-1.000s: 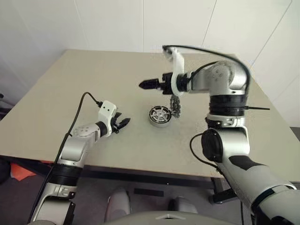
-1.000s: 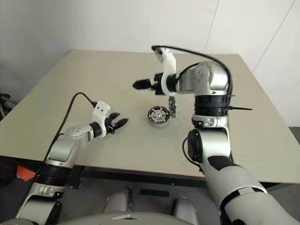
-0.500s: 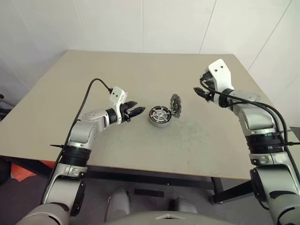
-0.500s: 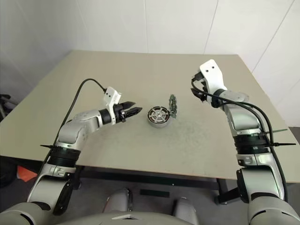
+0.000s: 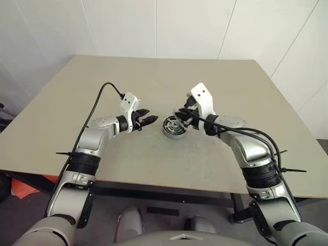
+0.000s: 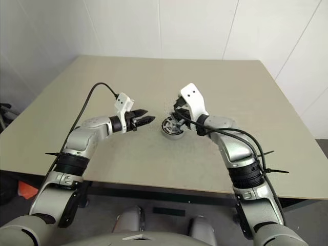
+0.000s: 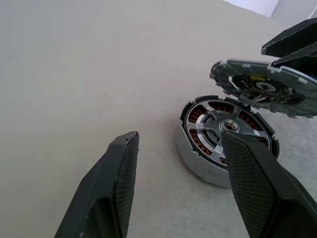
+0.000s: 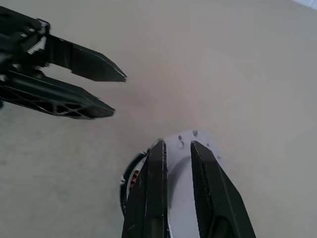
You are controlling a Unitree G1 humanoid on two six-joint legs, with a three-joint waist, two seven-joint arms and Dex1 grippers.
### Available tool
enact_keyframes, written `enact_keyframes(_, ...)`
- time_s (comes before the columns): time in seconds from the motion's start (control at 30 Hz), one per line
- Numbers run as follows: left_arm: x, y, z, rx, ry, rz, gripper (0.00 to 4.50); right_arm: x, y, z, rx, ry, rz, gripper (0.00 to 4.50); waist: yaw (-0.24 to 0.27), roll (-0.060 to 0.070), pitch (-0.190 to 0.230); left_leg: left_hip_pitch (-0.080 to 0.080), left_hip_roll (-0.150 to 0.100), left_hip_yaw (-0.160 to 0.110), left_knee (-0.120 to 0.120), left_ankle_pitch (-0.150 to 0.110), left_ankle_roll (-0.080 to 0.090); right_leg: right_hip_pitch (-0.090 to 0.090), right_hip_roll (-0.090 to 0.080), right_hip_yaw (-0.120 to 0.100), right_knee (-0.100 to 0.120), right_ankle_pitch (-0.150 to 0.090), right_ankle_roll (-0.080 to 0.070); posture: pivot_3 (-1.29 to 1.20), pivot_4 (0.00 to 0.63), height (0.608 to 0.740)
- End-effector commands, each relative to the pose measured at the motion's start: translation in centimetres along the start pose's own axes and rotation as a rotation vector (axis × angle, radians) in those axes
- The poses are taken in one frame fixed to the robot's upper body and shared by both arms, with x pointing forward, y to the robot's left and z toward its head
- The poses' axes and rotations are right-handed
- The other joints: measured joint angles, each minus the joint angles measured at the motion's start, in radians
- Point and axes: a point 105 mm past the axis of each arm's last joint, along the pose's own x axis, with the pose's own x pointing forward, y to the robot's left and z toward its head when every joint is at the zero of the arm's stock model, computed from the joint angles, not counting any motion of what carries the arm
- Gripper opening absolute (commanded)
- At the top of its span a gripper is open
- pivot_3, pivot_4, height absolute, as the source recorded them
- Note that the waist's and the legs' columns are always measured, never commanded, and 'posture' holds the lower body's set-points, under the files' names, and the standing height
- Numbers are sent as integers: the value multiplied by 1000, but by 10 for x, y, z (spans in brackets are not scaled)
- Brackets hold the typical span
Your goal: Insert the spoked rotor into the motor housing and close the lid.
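The right gripper [image 8: 176,163] pinches the lid [image 7: 265,89], tilted just above the motor housing [image 7: 225,144]; the left gripper [image 7: 181,148] waits agape beside the housing

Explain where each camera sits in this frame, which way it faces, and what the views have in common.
Left and right eye views: on the head, looking forward and down over the table; both arms show, the left gripper beside the motor housing.
Left wrist view: along its own open fingers toward the housing, spoked rotor inside, the lid tilted above it.
Right wrist view: along the right gripper, fingers pinching the lid; the left gripper shows beyond.
Shared: every view shows the housing; the wrist views face each other.
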Motion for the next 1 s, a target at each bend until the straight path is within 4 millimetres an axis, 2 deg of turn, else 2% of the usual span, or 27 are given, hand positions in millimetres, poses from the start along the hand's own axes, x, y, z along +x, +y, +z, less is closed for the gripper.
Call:
enact_keyframes(0.03, -7, 9, 17, 49, -49, 44, 2782, 9, 13, 9, -14, -19, 44, 832, -1, 0, 0, 0, 0, 0, 0, 0, 0, 0, 0, 0, 0, 0, 0, 0, 0, 740)
enact_keyframes(0.23, -18, 12, 39, 78, -105, 85, 2782, 32, 0, -36, 61, 90, -18, 832, 1, 0, 0, 0, 0, 0, 0, 0, 0, 0, 0, 0, 0, 0, 0, 0, 0, 740)
enact_keyframes(0.3, -20, 14, 40, 80, -107, 101, 2782, 37, -4, -52, 150, 111, -43, 832, 0, -1, 0, -1, 0, 0, 0, 0, 0, 0, 0, 0, 0, 0, 0, 0, 0, 740)
enact_keyframes(0.47, -24, 16, 36, 83, -91, 111, 2782, 42, -14, -74, 290, 127, -99, 832, -2, -1, -1, 2, 0, 0, 0, 0, 0, 2, 0, 0, 0, 0, 0, 0, 0, 740)
enact_keyframes(0.63, -24, 18, 34, 84, -80, 118, 2782, 42, -12, -72, 292, 97, -88, 832, -2, -3, -2, 5, 0, 0, 0, 0, 0, 6, 0, 0, 0, -2, 4, 0, 0, 740)
enact_keyframes(0.7, -23, 19, 33, 84, -76, 118, 2782, 40, -16, -55, 282, 2, -97, 832, -1, -3, -2, 6, 0, -1, 0, 0, 0, 6, 0, 0, 0, -3, 6, 0, 0, 740)
enact_keyframes(0.73, -22, 19, 33, 85, -74, 116, 2782, 37, -21, -37, 243, -98, -108, 832, -1, -3, -2, 6, 0, -1, -1, 0, 0, 6, 0, 0, 0, -4, 6, 0, 0, 740)
enact_keyframes(0.77, -21, 18, 32, 84, -73, 113, 2782, 31, -24, -22, 200, -182, -112, 832, -1, -3, -2, 6, 0, -1, -1, 0, 0, 6, 0, 0, 0, -3, 6, 0, 0, 740)
enact_keyframes(0.83, -18, 16, 31, 82, -73, 104, 2782, 19, -31, -6, 161, -259, -101, 832, -1, -2, -2, 4, 0, -1, -1, 0, 0, 4, 0, 0, 0, -3, 6, 0, 0, 740)
enact_keyframes(0.93, -14, 15, 30, 82, -73, 98, 2782, 4, -31, 0, 152, -281, -22, 832, 0, -2, -2, -1, 0, -1, 0, 0, 0, 1, 0, 0, -1, 0, 0, 0, 0, 740)
enact_keyframes(1.0, -11, 14, 30, 82, -74, 94, 2782, -1, -34, -12, 43, -216, -32, 1217, 0, -2, -2, -1, 0, -1, 0, 0, 0, 1, 0, -1, -1, 0, 0, 0, 0, 740)
